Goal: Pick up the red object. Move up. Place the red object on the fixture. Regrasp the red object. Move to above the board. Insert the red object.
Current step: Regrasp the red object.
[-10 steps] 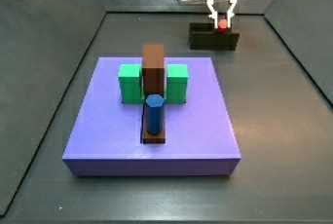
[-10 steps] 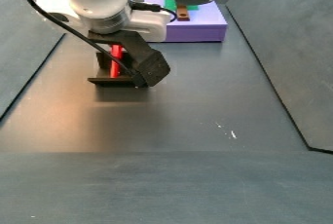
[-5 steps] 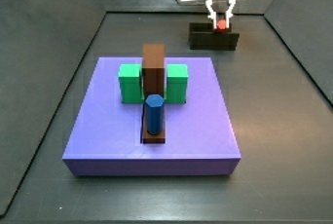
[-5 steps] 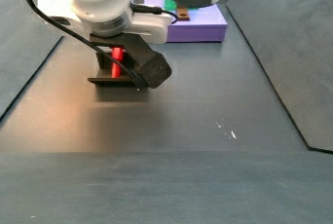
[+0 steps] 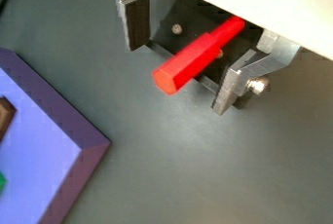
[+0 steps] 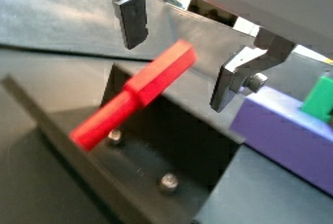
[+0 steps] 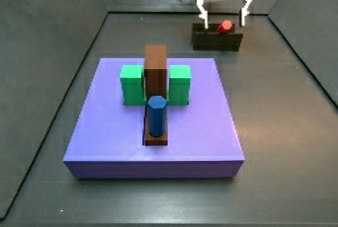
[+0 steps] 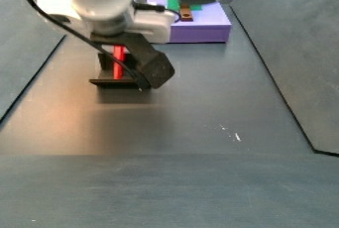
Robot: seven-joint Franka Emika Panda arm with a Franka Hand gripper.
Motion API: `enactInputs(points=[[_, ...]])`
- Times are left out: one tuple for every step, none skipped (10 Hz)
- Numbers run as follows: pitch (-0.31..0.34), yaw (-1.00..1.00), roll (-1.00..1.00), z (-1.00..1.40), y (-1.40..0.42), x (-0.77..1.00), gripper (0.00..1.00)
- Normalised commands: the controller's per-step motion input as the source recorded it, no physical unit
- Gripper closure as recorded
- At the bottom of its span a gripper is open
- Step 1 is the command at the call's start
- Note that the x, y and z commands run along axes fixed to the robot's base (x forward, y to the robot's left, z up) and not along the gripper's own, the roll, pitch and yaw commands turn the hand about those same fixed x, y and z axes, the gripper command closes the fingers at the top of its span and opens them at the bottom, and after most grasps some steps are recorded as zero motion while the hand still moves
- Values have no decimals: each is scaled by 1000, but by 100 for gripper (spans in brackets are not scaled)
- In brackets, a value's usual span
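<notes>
Since the earlier side view the gripper [image 7: 224, 12] has let go: its fingers [image 5: 131, 18] now stand apart on either side of the red object [image 7: 227, 25], which they were clamping. The peg rests on the fixture [image 7: 218, 39], at about one o'clock from the board [image 7: 156, 137], leaning against its bracket in a wrist view [image 6: 134, 93]. Placing looks done; regrasping seems next

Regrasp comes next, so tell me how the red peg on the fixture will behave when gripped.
The red peg looks rigid and probably light. It leans on the fixture, so a nudge might slide or roll it. The open gripper straddles it, fingers apart; its smooth-looking surface could slip.
</notes>
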Motion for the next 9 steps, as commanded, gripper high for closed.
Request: enactInputs(points=[[0,-60,326,980,0,-289,0],[0,-11,289,983,-31,-257,0],[0,0,386,966,-143,-234,0],[0,0,737,751,-251,-126,0],[0,0,1000,506,-286,0,0],[54,0,1000,297,-254,14,0],[151,71,1000,114,-180,129,0],[191,140,1000,106,-66,289,0],[209,226,1000,49,-31,414,0]])
